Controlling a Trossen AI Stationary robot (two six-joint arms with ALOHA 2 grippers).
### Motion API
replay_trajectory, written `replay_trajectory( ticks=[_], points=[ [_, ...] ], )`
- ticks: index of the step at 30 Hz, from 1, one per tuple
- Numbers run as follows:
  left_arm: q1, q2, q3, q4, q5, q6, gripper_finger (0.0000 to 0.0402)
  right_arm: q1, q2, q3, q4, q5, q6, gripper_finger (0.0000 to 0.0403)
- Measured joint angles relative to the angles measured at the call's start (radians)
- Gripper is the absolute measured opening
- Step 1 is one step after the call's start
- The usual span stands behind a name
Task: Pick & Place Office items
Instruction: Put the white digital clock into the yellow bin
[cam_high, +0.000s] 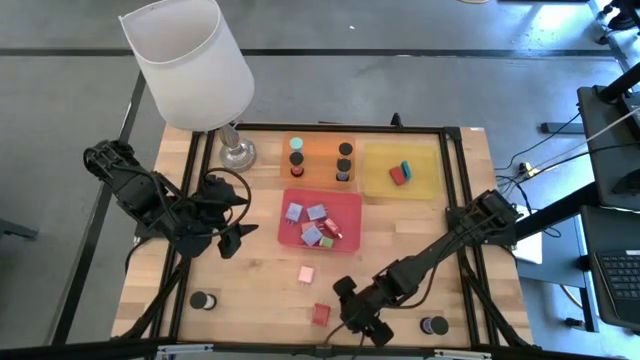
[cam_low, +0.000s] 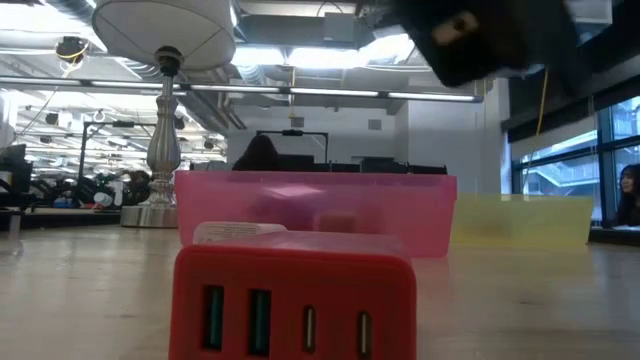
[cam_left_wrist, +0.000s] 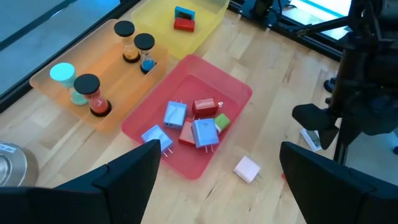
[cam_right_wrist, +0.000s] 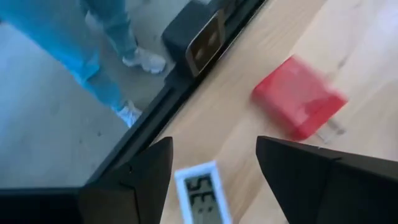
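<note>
My right gripper (cam_high: 365, 325) hangs open near the table's near edge, raised off the wood in the low view (cam_low: 470, 35). In its wrist view a small flat white rectangle with a display (cam_right_wrist: 200, 193) lies on the table between the open fingers, untouched. A red block (cam_high: 321, 313) (cam_right_wrist: 298, 102) rests flat above and to the right of it in that view. A pink block (cam_high: 306, 273) (cam_left_wrist: 247, 168) lies mid-table. My left gripper (cam_high: 228, 240) (cam_left_wrist: 217, 180) waits open, left of the red tray (cam_high: 352, 200), which holds lavender-blue, red and green blocks (cam_left_wrist: 196, 124).
The orange tray (cam_high: 318, 140) carries upright black-capped pieces; the yellow tray (cam_high: 425, 165) holds a red and a teal piece (cam_high: 402, 173). Short black cylinders stand at the near left (cam_high: 204, 300) and near right (cam_high: 433, 325). A lamp (cam_high: 190, 60) occupies the far left. A person's legs (cam_right_wrist: 106, 56) show beyond the near edge.
</note>
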Motion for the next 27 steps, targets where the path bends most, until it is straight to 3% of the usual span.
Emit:
replay_trajectory(
  ticks=[16, 27],
  points=[
    [0.000, 0.000, 0.000, -0.011, 0.000, 0.002, 0.0326, 0.017, 0.000, -0.206, 0.006, 0.000, -0.068, 0.0236],
    [0.000, 0.000, 0.000, -0.011, -0.018, 0.003, 0.0326, 0.017, 0.000, -0.228, 0.096, 0.004, -0.021, 0.0221]
  ],
)
